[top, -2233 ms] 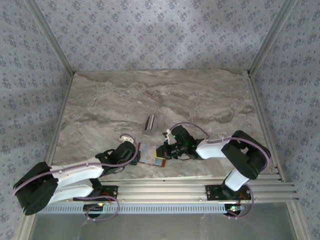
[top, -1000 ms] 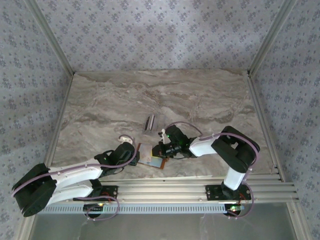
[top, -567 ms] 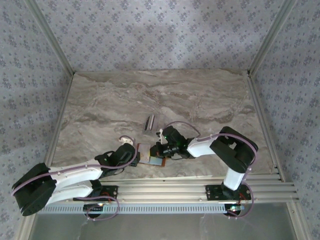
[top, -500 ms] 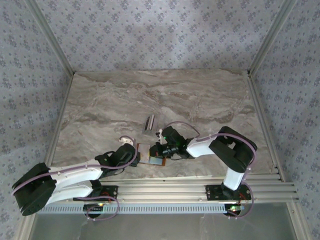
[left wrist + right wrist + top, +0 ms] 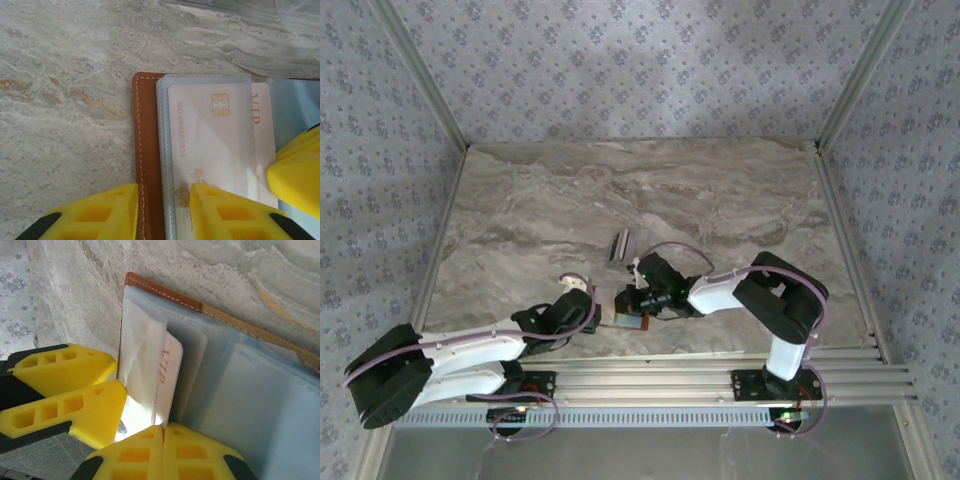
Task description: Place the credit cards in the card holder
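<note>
The brown card holder (image 5: 146, 150) lies open near the table's front edge (image 5: 620, 320), its clear blue-grey sleeves fanned out (image 5: 250, 405). A white credit card (image 5: 215, 145) with a gold chip and red lettering sits mostly inside a sleeve. My left gripper (image 5: 161, 187) straddles the holder's stitched left edge and is part open. From the right, my right gripper (image 5: 164, 429) is shut, its tips pinching the card's outer edge (image 5: 172, 390). In the top view the left gripper (image 5: 600, 312) and the right gripper (image 5: 628, 303) nearly meet. More credit cards (image 5: 621, 245) stand farther back.
My left gripper's yellow fingers (image 5: 65, 370) crowd the holder's left side in the right wrist view. The marble table (image 5: 620, 190) is bounded by metal rails, with a front rail (image 5: 720, 360) just in front of the holder. A clear plastic piece (image 5: 240, 7) lies beyond it.
My right gripper has slid left toward the left gripper, carrying the card deeper into the holder's sleeve. The left arm has barely moved.
</note>
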